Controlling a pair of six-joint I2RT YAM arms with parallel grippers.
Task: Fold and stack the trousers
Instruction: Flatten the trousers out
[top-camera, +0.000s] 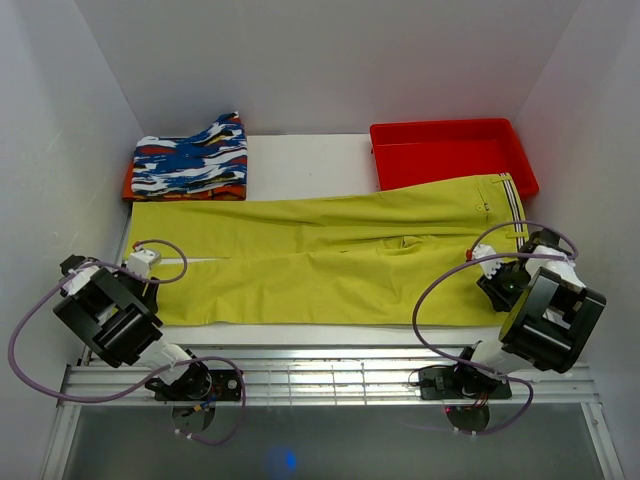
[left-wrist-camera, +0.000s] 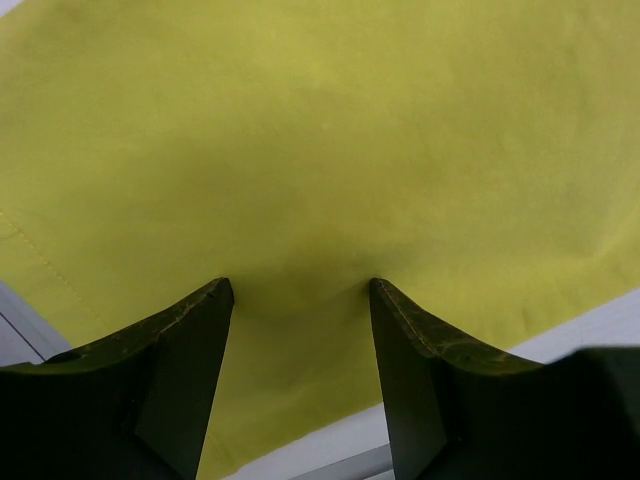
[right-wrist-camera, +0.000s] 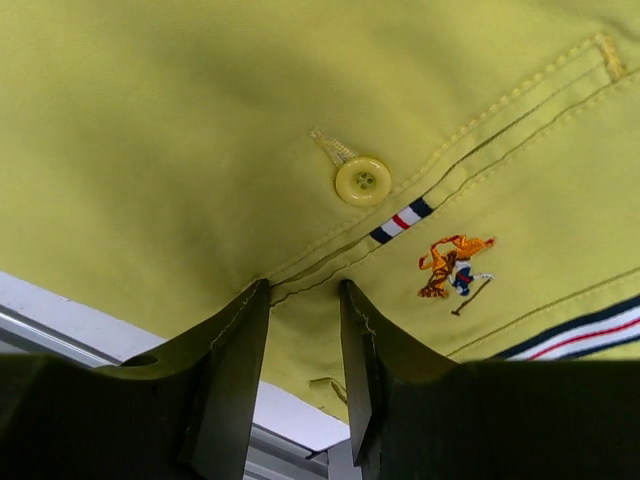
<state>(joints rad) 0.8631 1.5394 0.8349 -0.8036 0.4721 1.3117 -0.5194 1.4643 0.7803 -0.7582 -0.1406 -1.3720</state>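
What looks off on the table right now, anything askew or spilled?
Nothing spilled or damaged. One oddity: the trousers are laid out flat, but their waist end laps over the near rim of the red tray instead of lying wholly on the table. The patterned garment sits folded at the back left.

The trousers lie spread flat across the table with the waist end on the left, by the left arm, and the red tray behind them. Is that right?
Not quite. The top external view shows the trousers spread flat, but the waist end, with its striped band, is on the right by the right gripper; the leg ends are by the left gripper. The red tray is behind them.
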